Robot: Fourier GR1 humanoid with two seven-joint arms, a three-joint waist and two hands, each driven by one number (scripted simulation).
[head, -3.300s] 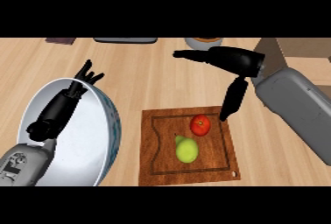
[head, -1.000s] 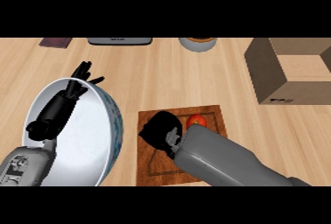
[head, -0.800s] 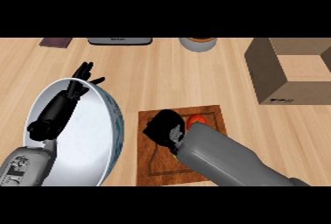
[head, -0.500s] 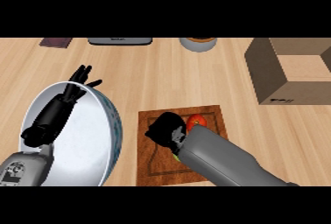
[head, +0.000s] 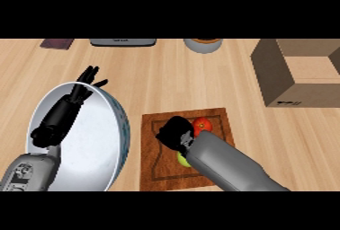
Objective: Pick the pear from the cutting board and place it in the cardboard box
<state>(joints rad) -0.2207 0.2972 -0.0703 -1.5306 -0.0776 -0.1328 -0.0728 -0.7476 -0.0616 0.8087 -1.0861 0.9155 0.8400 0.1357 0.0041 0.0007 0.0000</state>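
Observation:
The green pear point(head: 182, 160) lies on the wooden cutting board point(head: 152, 167); only a sliver of it shows beneath my right wrist. My right hand point(head: 176, 134) sits on top of the pear with its fingers curled down over the upper part. A red tomato point(head: 203, 124) lies just right of the hand on the same board. The open cardboard box point(head: 302, 90) stands at the far right of the counter. My left hand point(head: 86, 83) rests open, fingers up, over the far rim of the big plate.
A large white plate point(head: 100, 148) fills the left side, just short of the board's left edge. A grey device point(head: 123, 42), a dark flat item point(head: 57, 43) and a bowl point(head: 203, 45) line the far edge. Bare wood lies between board and box.
My right arm has swung in from the right and come down onto the pear, hiding it. Over the last second it only edged right. The left forearm shifted slightly.

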